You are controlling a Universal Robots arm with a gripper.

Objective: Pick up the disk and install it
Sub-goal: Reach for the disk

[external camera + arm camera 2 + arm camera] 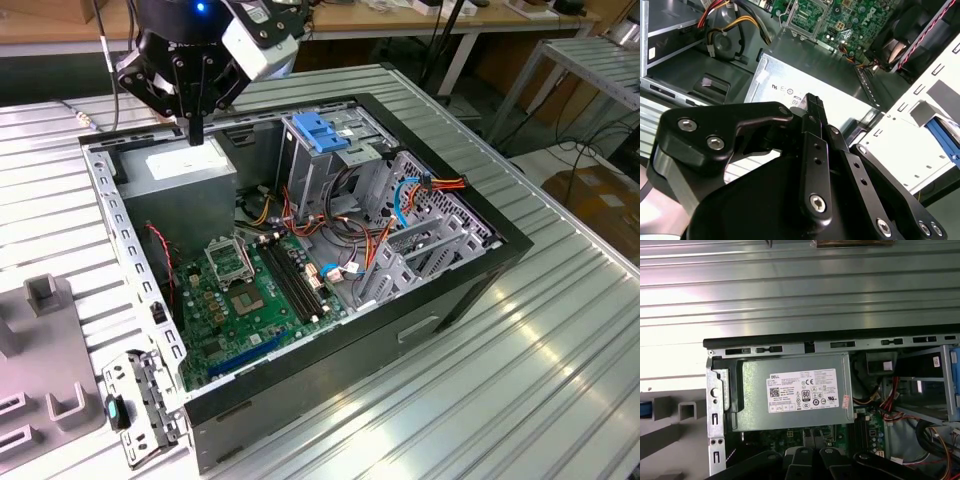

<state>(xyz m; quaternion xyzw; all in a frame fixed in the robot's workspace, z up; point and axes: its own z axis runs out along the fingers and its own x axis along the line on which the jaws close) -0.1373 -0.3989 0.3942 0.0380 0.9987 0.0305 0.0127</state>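
The black two-fingered gripper (195,128), fingers (813,107) pressed together, hangs over the grey metal power-supply box (190,175) (white sticker (802,390) on top) inside the open black computer case (420,325) on the ribbed metal table (540,380). Where the disk lies, I cannot tell.

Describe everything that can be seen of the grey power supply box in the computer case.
The power supply box is grey metal, lying flat in a corner of the open computer case, next to the motherboard. A white sticker covers much of its upper face. Coloured cables leave one end. The gripper hangs above it; contact cannot be told.
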